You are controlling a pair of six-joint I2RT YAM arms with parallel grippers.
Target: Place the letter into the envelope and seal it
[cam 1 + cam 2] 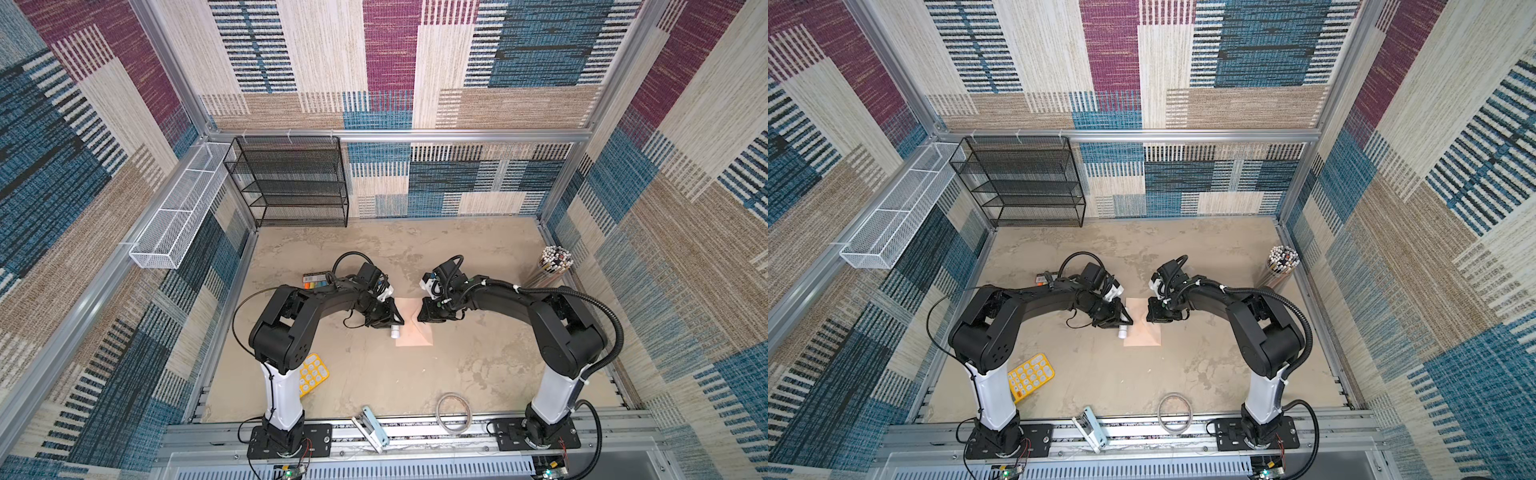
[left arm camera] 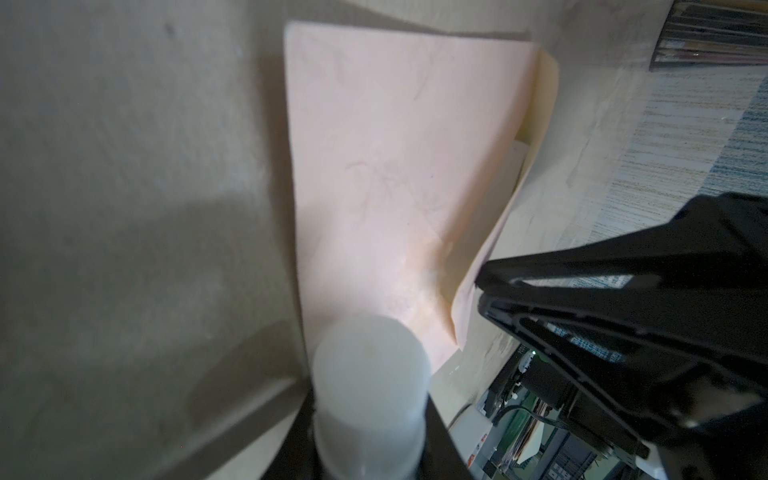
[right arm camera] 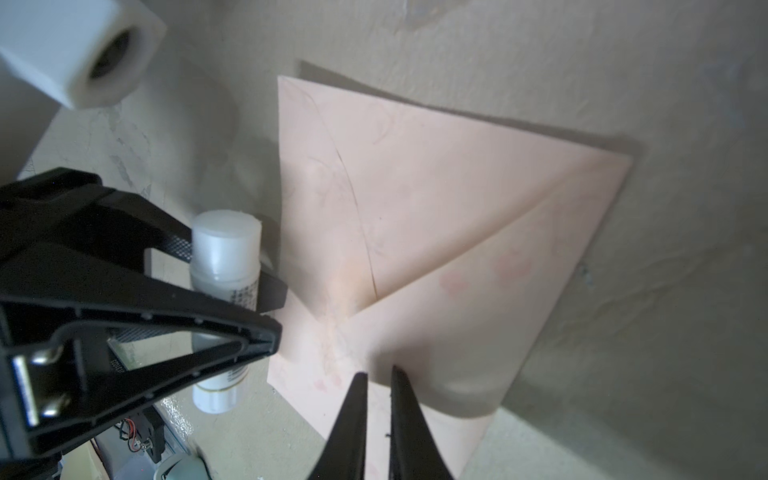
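One pale peach-pink paper envelope [image 3: 436, 216], one white cylindrical glue stick [image 3: 226, 249], label illegible. My left gripper [image 3: 272, 315] clamps the stick; my right gripper [image 3: 379, 372] shows jaws barely apart.

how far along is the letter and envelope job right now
Likely done: the letter shows nowhere outside the envelope, and a white edge under the raised flap may be it. In hand: the left gripper clamps a glue stick beside the envelope; the right gripper, nearly closed, is at the flap's edge. Left: glue the flap and press it shut.
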